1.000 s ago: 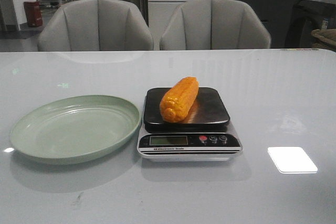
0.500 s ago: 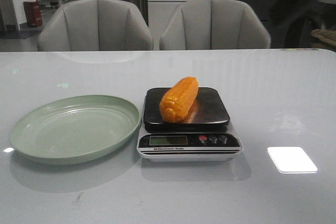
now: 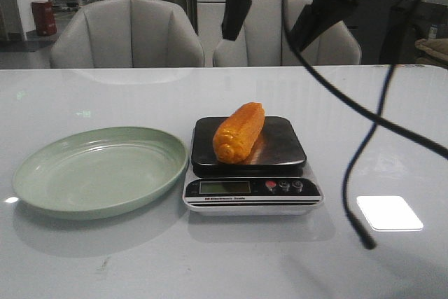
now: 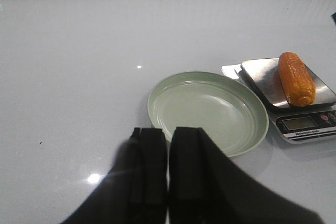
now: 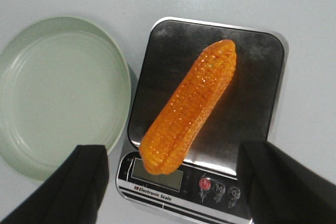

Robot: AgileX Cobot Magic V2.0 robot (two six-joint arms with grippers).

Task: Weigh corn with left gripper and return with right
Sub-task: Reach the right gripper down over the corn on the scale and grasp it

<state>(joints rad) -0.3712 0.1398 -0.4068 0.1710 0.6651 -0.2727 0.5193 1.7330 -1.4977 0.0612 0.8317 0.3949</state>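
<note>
Half the job appears done: the weighing leg is judged complete, and the return is not yet begun. A white table (image 3: 392,124) is seen carrying a pale green plate (image 3: 98,169) on the left and, just beside it to the right, a kitchen scale (image 3: 252,190). The plate is empty. The corn (image 3: 239,131) is laid lengthwise on the scale's dark steel platform (image 3: 283,145), one end pointing toward the near display, untouched by either arm. The right gripper (image 5: 173,182) is held above the scale, its two dark fingers spread wide to either side of the cob and gripping nothing; a long black cable (image 3: 364,166) is draped down to the table on the right. The left gripper (image 4: 168,166) is parked high above the table, well back from the plate, its black jaws pressed together and empty. What is left, by these views, is for the corn to be grasped by the right gripper and carried back to the plate.
</note>
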